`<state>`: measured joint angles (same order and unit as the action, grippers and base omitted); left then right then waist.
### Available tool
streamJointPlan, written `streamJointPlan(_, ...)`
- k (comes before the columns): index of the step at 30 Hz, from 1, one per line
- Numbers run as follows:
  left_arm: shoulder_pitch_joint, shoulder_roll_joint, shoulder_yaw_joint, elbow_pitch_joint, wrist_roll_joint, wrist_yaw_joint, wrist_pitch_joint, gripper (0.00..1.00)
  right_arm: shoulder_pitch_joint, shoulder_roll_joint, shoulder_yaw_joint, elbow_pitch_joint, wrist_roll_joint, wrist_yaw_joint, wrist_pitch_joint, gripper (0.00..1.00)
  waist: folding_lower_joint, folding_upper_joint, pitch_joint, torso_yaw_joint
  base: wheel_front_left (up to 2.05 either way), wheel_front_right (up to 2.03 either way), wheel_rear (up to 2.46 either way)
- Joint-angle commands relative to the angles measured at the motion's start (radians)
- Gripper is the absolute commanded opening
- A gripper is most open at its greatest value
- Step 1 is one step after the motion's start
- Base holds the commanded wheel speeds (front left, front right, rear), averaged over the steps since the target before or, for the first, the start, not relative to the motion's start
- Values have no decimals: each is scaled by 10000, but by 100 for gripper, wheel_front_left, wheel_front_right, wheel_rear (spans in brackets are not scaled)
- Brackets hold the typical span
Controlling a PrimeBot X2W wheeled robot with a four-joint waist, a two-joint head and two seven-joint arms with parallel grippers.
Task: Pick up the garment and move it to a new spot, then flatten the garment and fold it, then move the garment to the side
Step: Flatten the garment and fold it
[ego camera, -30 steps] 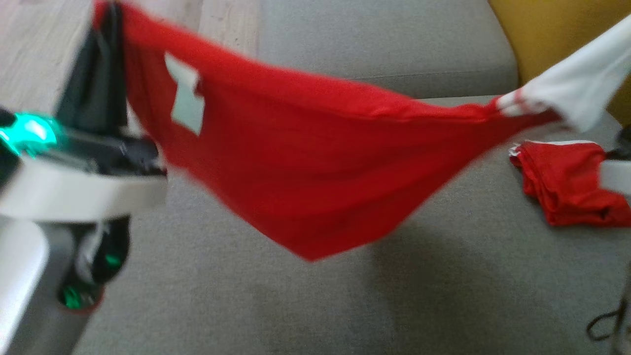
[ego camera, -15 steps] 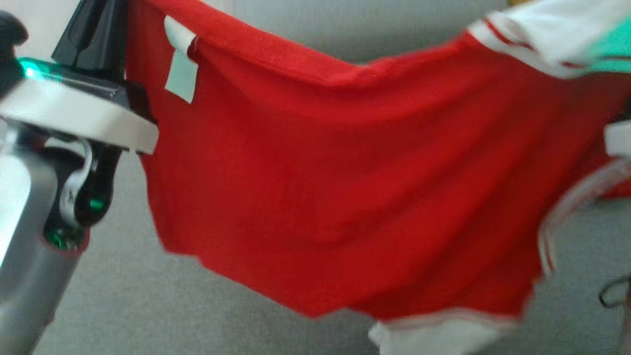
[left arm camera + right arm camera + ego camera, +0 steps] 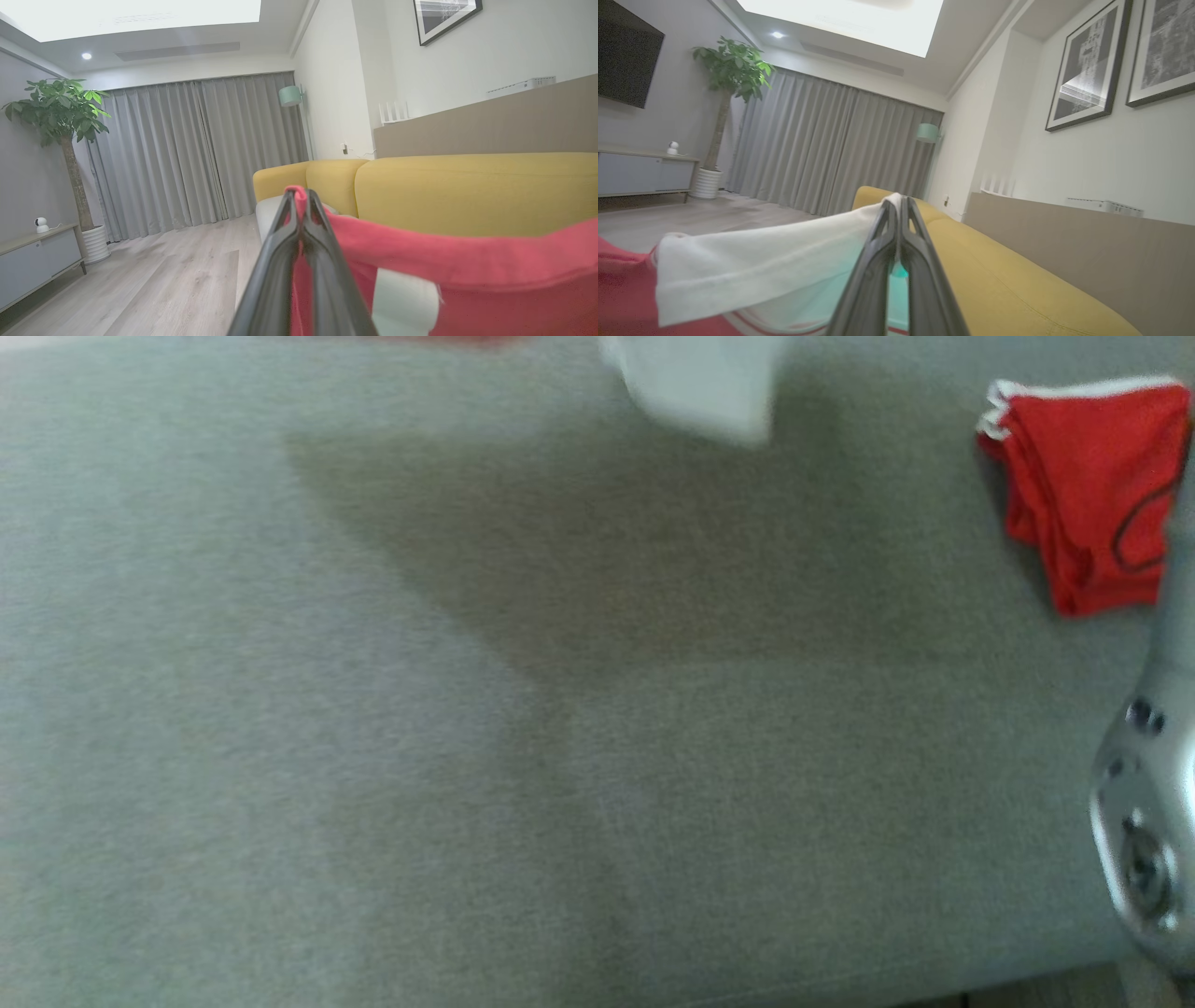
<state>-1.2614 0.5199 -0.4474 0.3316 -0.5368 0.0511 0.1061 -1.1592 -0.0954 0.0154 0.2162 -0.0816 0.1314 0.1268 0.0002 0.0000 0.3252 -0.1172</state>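
In the head view the grey sofa seat lies bare under a broad shadow. A blurred white flap of cloth hangs in at the top edge, probably part of the lifted piece. A folded red garment rests off to the right, close to a silver arm joint. In the left wrist view the left claw is pinched fully together on a corner of the red garment. The red cloth pokes out just past its tips and stretches away to the claw's right in a sagging band, with a white label hanging just beside the fingers; the yellow sofa back stands beyond. In the right wrist view the right claw is likewise clamped tight, on the white sleeve, which trails off to that claw's left down to the red body cloth. The garment therefore hangs in the air between the two claws, above the seat. This looks like the carrying step, with the spot not yet reached. The next move calls for lowering both claws together, keeping them apart so the cloth lands spread and ready to flatten.
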Motion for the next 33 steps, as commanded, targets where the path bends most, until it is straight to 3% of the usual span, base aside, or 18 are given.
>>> streamJointPlan(1, -642, 354, 362, 57, 171, -85, -143, 0, -561, 221, -9, -24, -135, -7, -210, 0, -2, 0, 390, -322, 0, 0, 0)
streamJointPlan(7, -1399, 52, 226, 1626, 367, -324, -872, 0, -1223, 433, -11, 1378, -336, -7, -1010, 0, -2, 0, 1654, -376, 0, 0, 0)
streamJointPlan(16, -640, -545, 106, 3156, 60, -613, -2034, 0, -36, 449, 1128, 1929, 397, -7, -2098, 0, -2, 0, 2797, -236, 0, 0, 0)
streamJointPlan(22, 301, -896, 187, 3699, -346, -820, -2837, 0, 1709, 450, 1545, 1175, 893, -7, -2300, 0, -2, 0, 2669, 77, 0, 0, 0)
streamJointPlan(33, 3497, -1459, 525, 2972, -1214, -898, -3556, 0, 6047, 451, 808, -1664, 1589, -7, -1768, 0, -2, 0, 1266, 599, 0, 0, 0)
